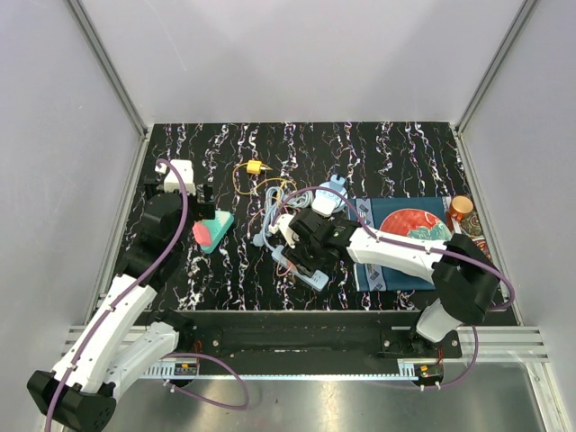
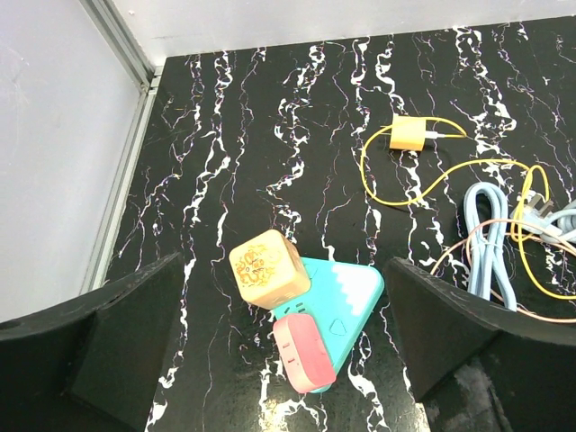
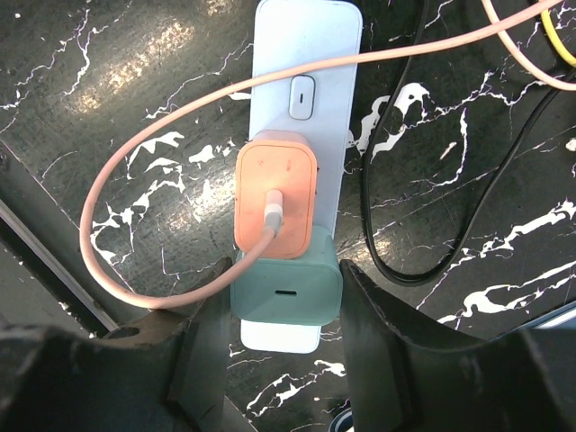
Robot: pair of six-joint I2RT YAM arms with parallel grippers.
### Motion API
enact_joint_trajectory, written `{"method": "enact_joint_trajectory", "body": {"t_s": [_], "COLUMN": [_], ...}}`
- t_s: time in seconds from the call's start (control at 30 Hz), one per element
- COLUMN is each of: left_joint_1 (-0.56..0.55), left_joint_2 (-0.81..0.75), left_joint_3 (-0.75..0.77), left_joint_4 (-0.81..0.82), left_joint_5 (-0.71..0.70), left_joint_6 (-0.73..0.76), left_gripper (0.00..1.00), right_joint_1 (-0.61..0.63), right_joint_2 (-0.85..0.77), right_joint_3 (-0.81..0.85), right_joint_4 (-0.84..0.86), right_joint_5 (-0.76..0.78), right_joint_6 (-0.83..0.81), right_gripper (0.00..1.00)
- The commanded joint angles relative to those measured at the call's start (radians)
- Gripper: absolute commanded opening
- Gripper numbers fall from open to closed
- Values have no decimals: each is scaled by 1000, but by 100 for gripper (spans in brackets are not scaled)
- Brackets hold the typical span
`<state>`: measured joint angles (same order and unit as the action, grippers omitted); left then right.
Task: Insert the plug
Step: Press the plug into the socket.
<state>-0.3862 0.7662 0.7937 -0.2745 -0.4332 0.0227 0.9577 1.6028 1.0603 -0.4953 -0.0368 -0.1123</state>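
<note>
Right wrist view: right gripper [image 3: 286,274] clamped on green plug [image 3: 286,301], fingers against both side faces. Plug sits on near end of power strip [image 3: 306,45], directly under wrist; how deep it is seated, cannot tell. Strip's long axis runs straight away from fingers. Orange plug [image 3: 274,193] with cable sits just beyond green one. Next move is likely straight push down. Left gripper [image 2: 283,274] spread wide, empty, over wooden cube [image 2: 261,265], well apart from strip; right arm nearer.

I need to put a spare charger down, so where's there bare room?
Bare mat along the far edge behind the yellow charger, and between the teal triangle and the power strip. Crowded: tangled cables around the strip.
</note>
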Motion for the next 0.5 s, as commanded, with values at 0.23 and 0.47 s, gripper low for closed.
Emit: {"method": "enact_joint_trajectory", "body": {"t_s": [0.23, 0.47], "left_joint_1": [4, 4], "left_joint_2": [5, 5], "left_joint_3": [-2, -4], "left_joint_4": [61, 61], "left_joint_5": [-24, -27], "left_joint_6": [20, 20], "left_gripper": [99, 99], "right_joint_1": [9, 42], "right_joint_2": [16, 42], "right_joint_3": [-121, -137], "right_joint_4": [-29, -40], "right_joint_5": [-29, 66], "right_joint_6": [-56, -85], "right_gripper": [0, 0]}}
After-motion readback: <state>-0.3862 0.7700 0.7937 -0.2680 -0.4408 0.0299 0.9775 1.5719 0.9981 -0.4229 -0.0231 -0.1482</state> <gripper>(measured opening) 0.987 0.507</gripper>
